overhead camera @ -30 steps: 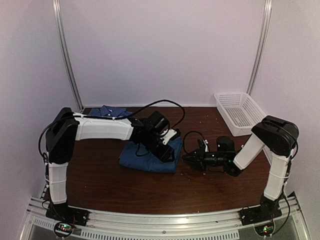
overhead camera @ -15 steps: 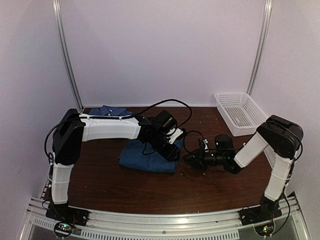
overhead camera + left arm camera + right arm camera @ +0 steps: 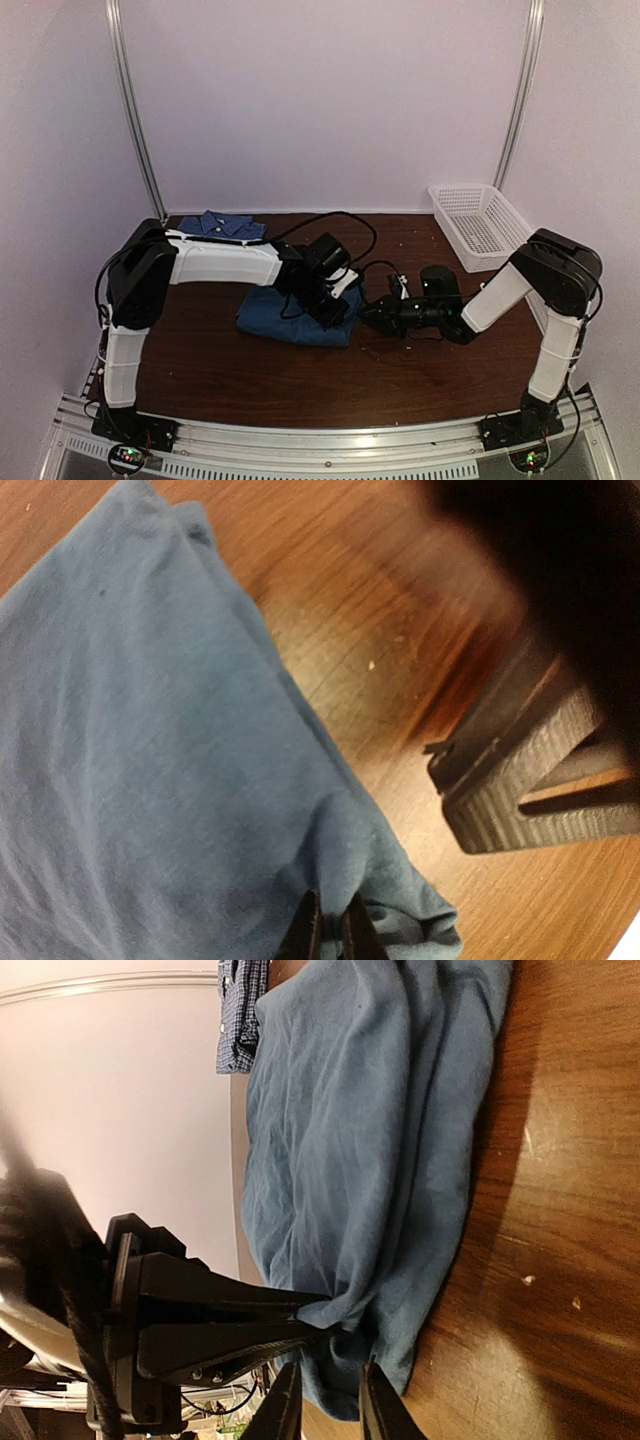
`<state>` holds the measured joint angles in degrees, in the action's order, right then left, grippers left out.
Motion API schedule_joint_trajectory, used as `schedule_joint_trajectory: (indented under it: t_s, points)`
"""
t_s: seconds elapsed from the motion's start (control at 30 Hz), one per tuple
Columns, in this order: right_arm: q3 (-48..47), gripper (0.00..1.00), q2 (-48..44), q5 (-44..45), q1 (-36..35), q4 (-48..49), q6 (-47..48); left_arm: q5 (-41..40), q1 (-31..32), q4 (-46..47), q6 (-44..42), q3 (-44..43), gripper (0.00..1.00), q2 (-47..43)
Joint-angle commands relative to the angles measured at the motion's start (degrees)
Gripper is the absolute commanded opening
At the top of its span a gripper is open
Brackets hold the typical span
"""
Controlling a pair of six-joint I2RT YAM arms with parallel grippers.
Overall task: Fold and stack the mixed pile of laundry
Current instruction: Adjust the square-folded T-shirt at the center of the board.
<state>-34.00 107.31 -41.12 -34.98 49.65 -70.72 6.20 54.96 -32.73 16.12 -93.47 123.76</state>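
Observation:
The teal t-shirt (image 3: 280, 315) lies folded on the dark wood table (image 3: 250, 380), left of centre. My left gripper (image 3: 330, 932) is shut on a raised fold of the t-shirt (image 3: 150, 730) near its right corner. My right gripper (image 3: 330, 1400) stands a little open, its two tips just short of that same corner of the t-shirt (image 3: 350, 1110), just below the left gripper (image 3: 305, 1315). In the top view the two grippers, left (image 3: 343, 310) and right (image 3: 366, 317), meet at the shirt's right edge. The checked shirt (image 3: 225, 224) lies folded at the back left.
A white lattice basket (image 3: 478, 225) stands at the back right corner. The right gripper's ribbed fingers (image 3: 510, 780) lie close beside the cloth on bare wood. The checked shirt's edge (image 3: 240, 1010) shows beyond the t-shirt. Metal posts rise at both back corners.
My left gripper has shut on a fold of the t-shirt's right edge. The right gripper has slid left up to the same corner.

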Motion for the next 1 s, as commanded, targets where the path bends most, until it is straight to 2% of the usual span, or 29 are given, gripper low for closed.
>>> schedule_joint_trajectory:
  t_s: [0.0, 0.17, 0.33, 0.53, 0.63, 0.87, 0.97]
  points:
    - [-2.21, 0.21, 1.66, 1.47, -0.99, 0.12, 0.15, 3.59, -2.56, 6.94, 3.05, 5.65, 0.04, -5.34]
    - [-3.95, 0.2, 3.28, 1.84, -1.34, 0.25, -0.36, 7.69, -3.92, 11.03, 4.25, 8.82, 0.05, -6.85]
    - [-5.07, 0.19, 3.88, 2.11, -2.05, -0.02, -0.81, 11.13, -4.9, 13.96, 6.42, 10.76, 0.22, -7.22]
    - [-5.09, 0.19, 4.26, 2.83, -2.63, -0.6, -1.04, 12.6, -5.8, 15.32, 7.74, 12.32, 0.29, -8.66]
    - [-5.18, 0.19, 4.77, 3.14, -3.1, -0.4, -1.42, 13.17, -6.14, 15.6, 7.87, 12.54, 0.27, -9.04]
    - [-5.62, 0.19, 6.0, 3.63, -3.85, 0.27, -2.22, 14.19, -6.44, 16.53, 8.4, 13.59, 0.0, -9.43]
    - [-5.94, 0.19, 6.78, 3.64, -3.94, 1.45, -2.98, 14.05, -6.53, 16.71, 8.4, 13.9, 0.0, -9.59]
